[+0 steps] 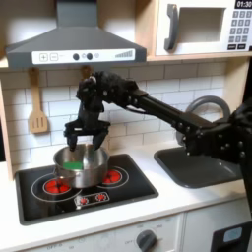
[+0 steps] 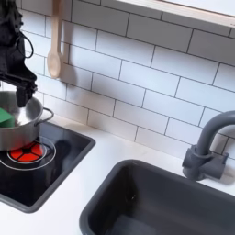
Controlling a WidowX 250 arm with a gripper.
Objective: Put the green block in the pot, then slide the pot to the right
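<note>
green block (image 1: 72, 164) lies inside pot (image 1: 81, 169) on stove | gripper (image 1: 81, 141) above pot, fingers spread, holding nothing | next: lower one finger outside the wall, push sideways slowly, keep pot flat

The pot (image 1: 79, 167) looks like shiny polished metal, the green block (image 2: 5, 117) inside smooth plastic. The stovetop (image 1: 84, 197) is glossy black; the far-wall spatula (image 2: 55, 41) looks wooden.
</note>
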